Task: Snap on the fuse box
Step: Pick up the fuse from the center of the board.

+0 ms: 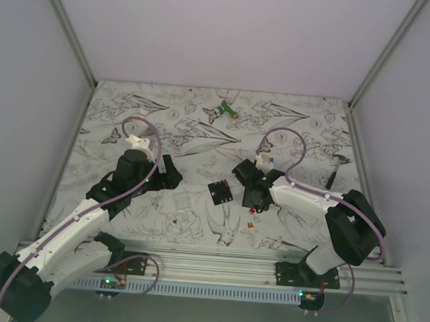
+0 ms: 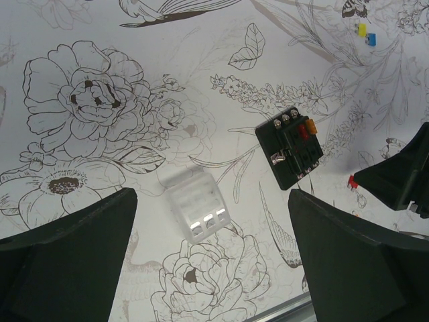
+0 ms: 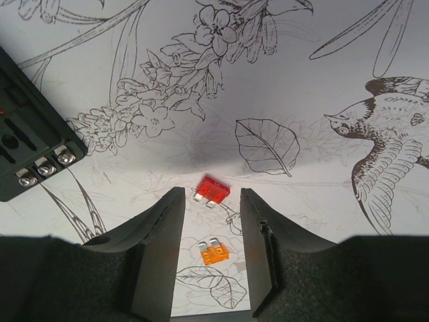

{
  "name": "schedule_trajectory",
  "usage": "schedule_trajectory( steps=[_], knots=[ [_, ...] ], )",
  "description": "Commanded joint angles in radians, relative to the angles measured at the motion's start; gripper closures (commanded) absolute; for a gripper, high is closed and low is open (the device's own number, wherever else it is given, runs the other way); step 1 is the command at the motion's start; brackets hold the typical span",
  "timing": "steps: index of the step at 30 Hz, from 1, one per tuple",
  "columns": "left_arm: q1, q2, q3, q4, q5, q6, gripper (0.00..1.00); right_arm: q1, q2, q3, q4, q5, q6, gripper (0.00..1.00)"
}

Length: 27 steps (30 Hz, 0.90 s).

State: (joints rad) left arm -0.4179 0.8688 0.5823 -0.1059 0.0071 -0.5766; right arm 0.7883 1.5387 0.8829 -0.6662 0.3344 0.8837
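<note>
1. Fuse box (image 1: 220, 191): black square, lying flat on the floral sheet (image 1: 312, 130) near mid-table, between the two grippers and touched by neither, with bare sheet along all four edges
2. Left gripper (image 2: 213, 194): fingers spread wide, holding nothing, hanging above the sheet to the box's left
3. Clear cover (image 2: 199, 208): flat on the sheet under the left gripper's gap, apart from both fingers, near the box's corner but not touching it
4. Right gripper (image 3: 211, 221): fingers parted by a narrow gap, pinching nothing, just right of the box
5. Red fuse (image 3: 212, 189): on the sheet at the right fingertips, in line with the gap
6. Orange fuse (image 3: 214, 253): on the sheet between the right fingers, apart from both
7. Yellow fuse (image 2: 362, 29) and blue fuse (image 2: 372, 39): side by side, well apart from the box
8. Green tool (image 1: 224, 110): near the far edge, with open sheet between it and the arms
9. Walls (image 1: 30, 84): closing the left, right and far edges
10. Rail (image 1: 216, 259): along the near edge
</note>
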Motion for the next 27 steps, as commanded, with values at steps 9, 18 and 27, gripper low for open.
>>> schedule_trajectory(
  steps=[9, 18, 27],
  knots=[
    [0.007, -0.015, 0.001, -0.011, 0.011, -0.007, 0.0, -0.006, 0.055, 0.031, 0.003, 0.047, 0.178, 0.59],
    [0.007, -0.019, 0.001, -0.01, 0.011, -0.008, 0.0, -0.005, 0.093, 0.041, -0.028, 0.031, 0.195, 0.61],
    [0.007, -0.025, -0.001, -0.01, 0.01, -0.008, 0.0, -0.004, 0.082, 0.039, -0.017, -0.012, 0.166, 0.63]
  ],
)
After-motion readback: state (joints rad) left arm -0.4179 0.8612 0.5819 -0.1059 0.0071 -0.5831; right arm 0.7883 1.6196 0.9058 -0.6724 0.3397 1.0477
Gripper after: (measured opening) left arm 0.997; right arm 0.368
